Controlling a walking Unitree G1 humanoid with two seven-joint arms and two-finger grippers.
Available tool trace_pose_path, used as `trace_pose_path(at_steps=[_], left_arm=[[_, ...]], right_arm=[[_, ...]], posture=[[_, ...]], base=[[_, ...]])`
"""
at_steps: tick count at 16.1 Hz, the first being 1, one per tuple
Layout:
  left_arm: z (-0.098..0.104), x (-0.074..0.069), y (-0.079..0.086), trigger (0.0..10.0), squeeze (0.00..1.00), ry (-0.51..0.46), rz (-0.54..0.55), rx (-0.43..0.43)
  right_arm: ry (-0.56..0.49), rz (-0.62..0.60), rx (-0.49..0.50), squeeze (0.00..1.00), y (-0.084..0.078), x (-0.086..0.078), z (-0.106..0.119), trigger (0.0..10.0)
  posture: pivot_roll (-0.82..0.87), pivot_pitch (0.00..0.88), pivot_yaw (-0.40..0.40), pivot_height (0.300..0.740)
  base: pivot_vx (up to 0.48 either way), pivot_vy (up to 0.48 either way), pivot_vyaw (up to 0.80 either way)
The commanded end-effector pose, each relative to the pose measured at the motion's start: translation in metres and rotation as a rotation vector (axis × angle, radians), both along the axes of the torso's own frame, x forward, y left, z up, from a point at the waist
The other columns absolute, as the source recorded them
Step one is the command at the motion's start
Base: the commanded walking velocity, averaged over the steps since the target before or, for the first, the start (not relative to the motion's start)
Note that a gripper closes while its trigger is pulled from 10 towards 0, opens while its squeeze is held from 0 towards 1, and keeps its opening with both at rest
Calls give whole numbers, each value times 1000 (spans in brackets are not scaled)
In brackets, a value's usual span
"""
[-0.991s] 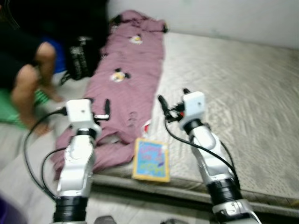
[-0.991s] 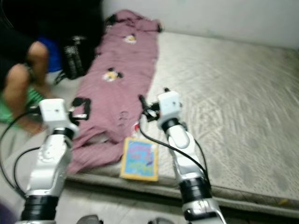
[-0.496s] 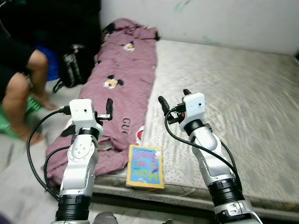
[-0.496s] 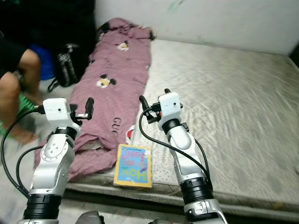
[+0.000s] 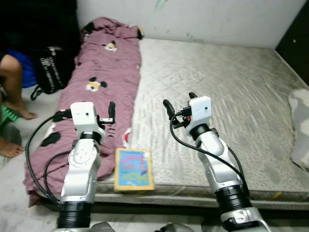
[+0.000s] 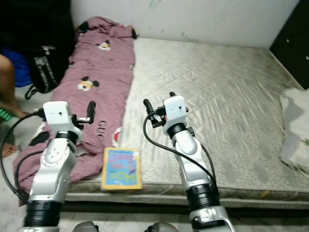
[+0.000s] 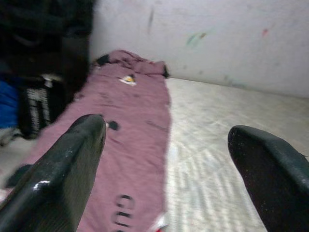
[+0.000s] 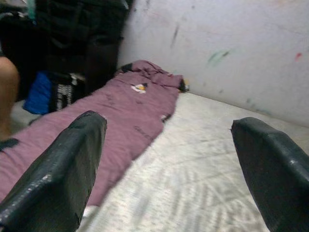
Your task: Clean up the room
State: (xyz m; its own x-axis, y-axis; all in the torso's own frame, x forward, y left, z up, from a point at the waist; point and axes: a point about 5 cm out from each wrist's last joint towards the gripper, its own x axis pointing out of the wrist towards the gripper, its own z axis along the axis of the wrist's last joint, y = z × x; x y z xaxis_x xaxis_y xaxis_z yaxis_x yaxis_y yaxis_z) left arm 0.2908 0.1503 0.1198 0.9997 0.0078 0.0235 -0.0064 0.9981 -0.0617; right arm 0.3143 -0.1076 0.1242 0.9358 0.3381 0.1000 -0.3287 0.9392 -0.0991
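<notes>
Bare grey mattress (image 5: 231,92): maroon blanket (image 5: 104,67) along its left edge, book (image 5: 133,169) at the front edge, both grippers (image 7: 166,164) (image 8: 169,169) spread wide above.

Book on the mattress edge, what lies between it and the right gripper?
Bare mattress between the book and the right gripper, in the left eye view.

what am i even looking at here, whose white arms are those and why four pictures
They belong to a walking humanoid robot tidying a room. Two pictures come from its head cameras looking down; two from cameras on its wrists, looking along each tool's black fingers. The left tool and right tool are both raised, open and hold nothing. Before it lies a bare mattress with a maroon blanket along its left side and a colourful book at the near edge. A person's leg shows at far left.
</notes>
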Motion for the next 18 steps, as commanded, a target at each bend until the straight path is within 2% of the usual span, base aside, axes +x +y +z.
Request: trace_pose_path(at_steps=[1,16,18], left_arm=[[0,1,0,10000,0,3,-3,13],[1,3,-2,10000,0,-1,-7,12],[2,3,-1,10000,0,-12,0,0]], right_arm=[[0,3,-5,0,0,1,1,10000],[12,0,-7,0,-1,4,1,10000],[11,-1,-8,0,-1,5,1,10000]], posture=[[18,0,-62,740],[14,0,-66,740],[13,0,-65,740]], base=[[0,-480,0],[0,-472,0],[0,0,0]])
